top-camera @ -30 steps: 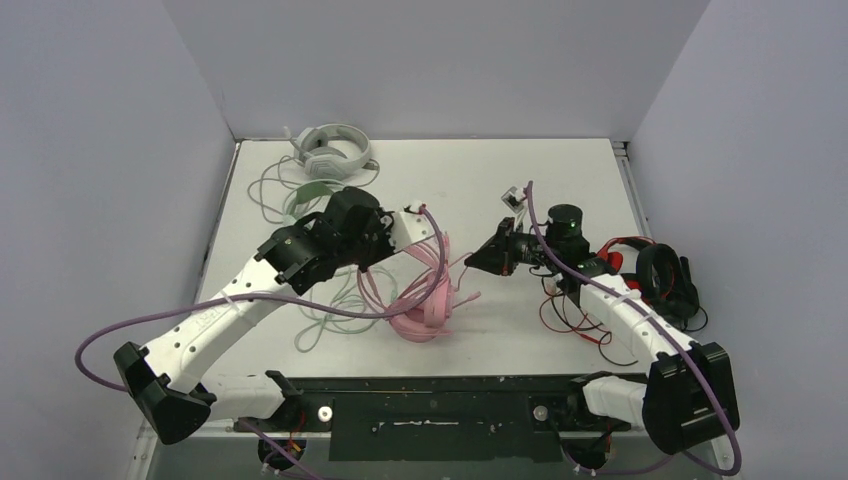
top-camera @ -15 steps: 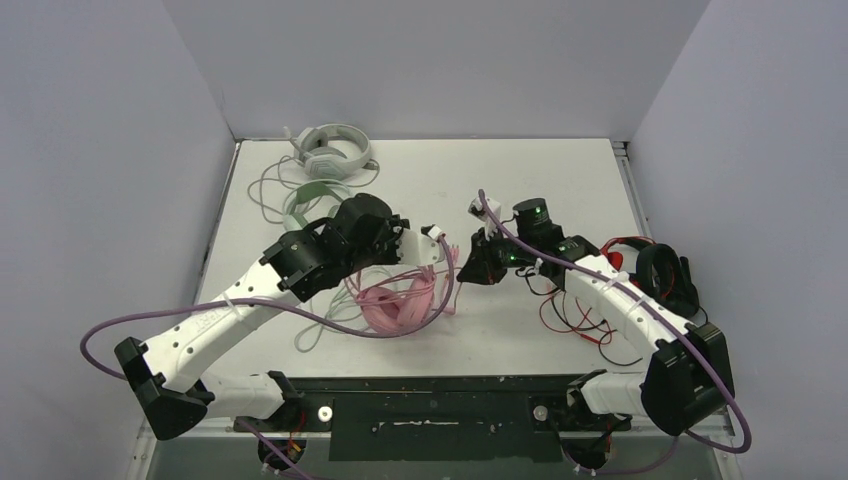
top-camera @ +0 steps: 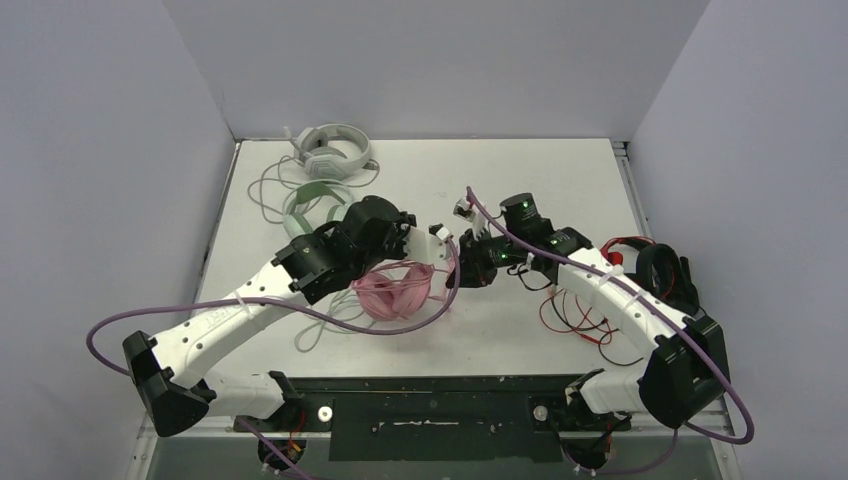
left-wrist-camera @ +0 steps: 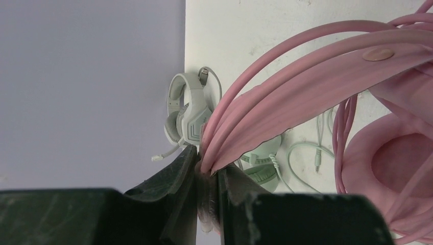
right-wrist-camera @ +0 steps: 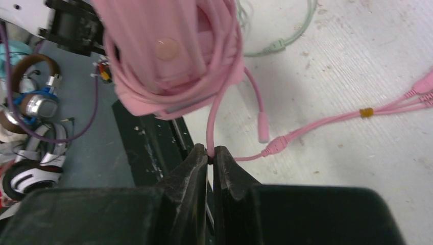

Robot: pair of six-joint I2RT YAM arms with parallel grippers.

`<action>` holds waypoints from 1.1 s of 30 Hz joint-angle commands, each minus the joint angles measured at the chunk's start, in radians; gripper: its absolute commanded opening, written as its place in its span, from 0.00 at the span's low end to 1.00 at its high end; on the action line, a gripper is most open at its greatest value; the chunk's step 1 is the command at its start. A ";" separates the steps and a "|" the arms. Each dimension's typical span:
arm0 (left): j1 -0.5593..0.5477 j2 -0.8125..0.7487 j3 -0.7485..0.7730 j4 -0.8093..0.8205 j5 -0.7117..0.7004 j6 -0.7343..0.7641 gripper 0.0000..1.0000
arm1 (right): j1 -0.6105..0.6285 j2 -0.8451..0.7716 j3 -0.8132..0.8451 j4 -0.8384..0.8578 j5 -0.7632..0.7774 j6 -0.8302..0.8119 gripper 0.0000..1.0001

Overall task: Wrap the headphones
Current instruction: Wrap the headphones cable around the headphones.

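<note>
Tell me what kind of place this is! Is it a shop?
Probably a robot testing booth, not a shop. Plain walls box in a white table, a left arm and right arm are bolted at its near edge, and the grey-white headphones lie on it with others.

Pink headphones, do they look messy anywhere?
A bit. The pink headphones have cable looped round the band, but the cable's tail hangs loose over the table, not wrapped yet.
</note>
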 commanded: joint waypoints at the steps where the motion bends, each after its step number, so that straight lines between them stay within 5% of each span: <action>1: -0.001 -0.004 -0.059 0.204 -0.093 -0.036 0.00 | -0.018 -0.056 -0.007 0.187 -0.143 0.186 0.00; 8: -0.004 -0.010 -0.142 0.381 -0.202 -0.262 0.00 | -0.104 -0.117 -0.235 0.898 -0.261 0.799 0.00; 11: -0.006 -0.015 -0.157 0.433 -0.269 -0.392 0.00 | -0.089 -0.102 -0.276 1.062 -0.254 0.938 0.01; 23: -0.053 -0.091 -0.232 0.560 -0.344 -0.571 0.00 | -0.065 -0.089 -0.289 1.119 -0.183 0.975 0.19; 33: -0.053 -0.015 -0.117 0.428 -0.659 -0.879 0.00 | -0.039 -0.114 -0.310 1.165 -0.190 0.962 0.21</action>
